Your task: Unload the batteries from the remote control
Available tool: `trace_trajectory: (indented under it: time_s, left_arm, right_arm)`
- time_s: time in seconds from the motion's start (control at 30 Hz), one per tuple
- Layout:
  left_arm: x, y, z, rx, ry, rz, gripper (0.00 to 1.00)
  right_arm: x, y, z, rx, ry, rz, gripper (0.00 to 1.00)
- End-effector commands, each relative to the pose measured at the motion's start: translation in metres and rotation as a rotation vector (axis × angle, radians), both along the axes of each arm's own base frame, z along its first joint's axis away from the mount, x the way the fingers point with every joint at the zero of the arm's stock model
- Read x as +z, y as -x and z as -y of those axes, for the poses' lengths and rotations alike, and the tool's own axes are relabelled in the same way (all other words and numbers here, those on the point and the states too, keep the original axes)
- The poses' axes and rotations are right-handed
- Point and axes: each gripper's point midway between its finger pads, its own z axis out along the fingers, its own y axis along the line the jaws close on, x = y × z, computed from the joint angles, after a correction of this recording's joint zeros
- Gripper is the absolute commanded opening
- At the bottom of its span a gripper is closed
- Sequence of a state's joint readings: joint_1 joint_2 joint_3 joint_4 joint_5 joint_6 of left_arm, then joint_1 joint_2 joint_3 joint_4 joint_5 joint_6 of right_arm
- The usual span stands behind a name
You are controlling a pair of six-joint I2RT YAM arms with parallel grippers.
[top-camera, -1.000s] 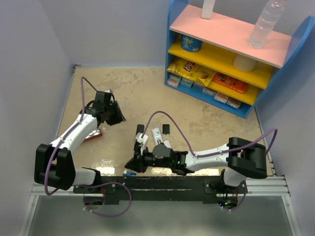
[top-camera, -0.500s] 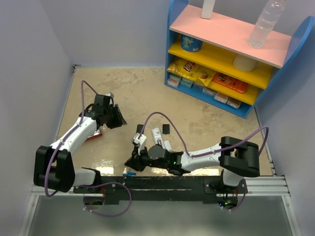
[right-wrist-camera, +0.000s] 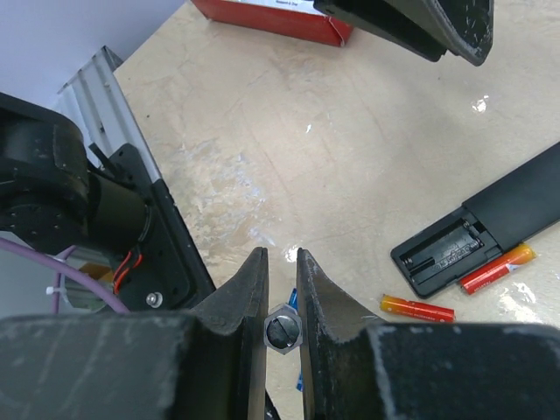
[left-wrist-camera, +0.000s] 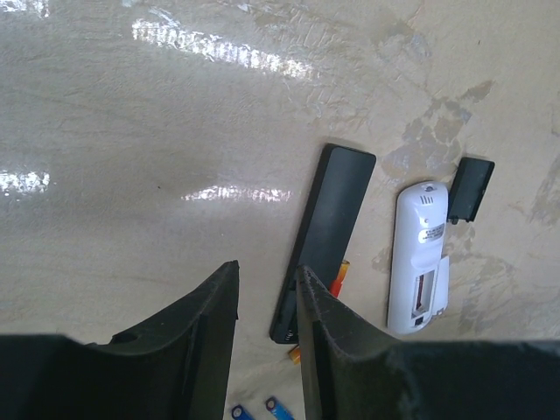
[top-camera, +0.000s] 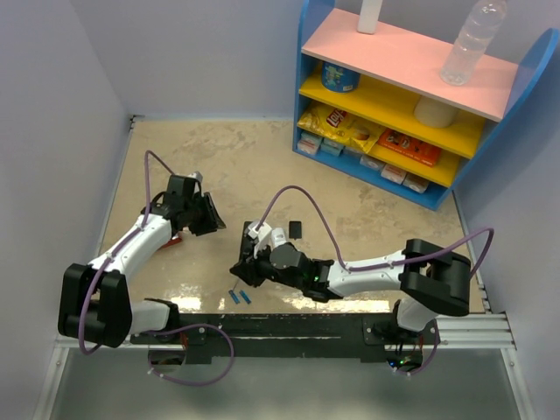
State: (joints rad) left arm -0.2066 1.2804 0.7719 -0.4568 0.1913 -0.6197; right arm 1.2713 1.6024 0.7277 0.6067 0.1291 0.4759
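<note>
The black remote (left-wrist-camera: 325,236) lies with its battery bay open and empty (right-wrist-camera: 446,254). Two orange-red batteries (right-wrist-camera: 417,308) (right-wrist-camera: 496,269) lie beside it. Two blue batteries (top-camera: 241,296) lie on the table near the front rail, and they also show in the left wrist view (left-wrist-camera: 278,408). A white remote (left-wrist-camera: 422,258) with an open bay lies next to a small black cover (left-wrist-camera: 471,189). My right gripper (right-wrist-camera: 278,262) hovers above the blue batteries with its jaws slightly apart, holding a small thin tool. My left gripper (left-wrist-camera: 267,276) is open and empty, high above the black remote.
A red box (top-camera: 168,241) lies under the left arm. A blue shelf unit (top-camera: 411,105) with snacks, a can and a bottle stands at the back right. The black front rail (right-wrist-camera: 131,245) runs close to the right gripper.
My right gripper has moved away from the front rail toward the table's middle. The two blue batteries now lie uncovered on the table. My left gripper has drifted slightly nearer.
</note>
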Motion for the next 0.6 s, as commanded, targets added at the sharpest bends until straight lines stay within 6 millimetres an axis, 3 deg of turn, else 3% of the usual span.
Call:
trace_trajectory:
  time_s: [0.0, 0.2, 0.33, 0.37, 0.4, 0.43, 0.47, 0.5, 0.57]
  left_arm:
    - [0.010, -0.009, 0.000, 0.012, 0.013, 0.049, 0.37]
    - [0.012, -0.012, -0.005, 0.007, -0.016, 0.064, 0.37]
    - [0.019, -0.014, -0.009, 0.004, -0.041, 0.094, 0.38]
    - [0.020, -0.014, -0.010, 0.006, -0.048, 0.099, 0.38]
    - [0.022, -0.015, -0.011, 0.004, -0.058, 0.110, 0.38]
    - [0.023, -0.015, -0.013, 0.006, -0.062, 0.117, 0.38]
    - [0.025, -0.016, -0.013, 0.006, -0.065, 0.126, 0.38]
    - [0.025, -0.014, -0.014, 0.001, -0.066, 0.130, 0.38]
    - [0.023, -0.010, -0.008, -0.028, -0.036, 0.147, 0.38]
  right_arm:
    - [0.019, -0.007, 0.006, -0.036, -0.024, 0.041, 0.00]
    - [0.026, -0.014, 0.023, -0.092, -0.004, 0.009, 0.00]
    - [0.027, -0.040, 0.046, -0.163, 0.061, -0.051, 0.00]
    - [0.018, -0.044, 0.056, -0.177, 0.116, -0.073, 0.00]
    - [0.033, -0.049, 0.060, -0.184, 0.103, -0.065, 0.00]
    - [0.036, -0.057, 0.068, -0.200, 0.117, -0.067, 0.00]
    - [0.031, -0.052, 0.075, -0.171, 0.159, -0.092, 0.00]
    - [0.044, -0.055, 0.076, -0.155, 0.159, -0.077, 0.00]
    - [0.046, -0.055, 0.087, -0.124, 0.215, -0.104, 0.00]
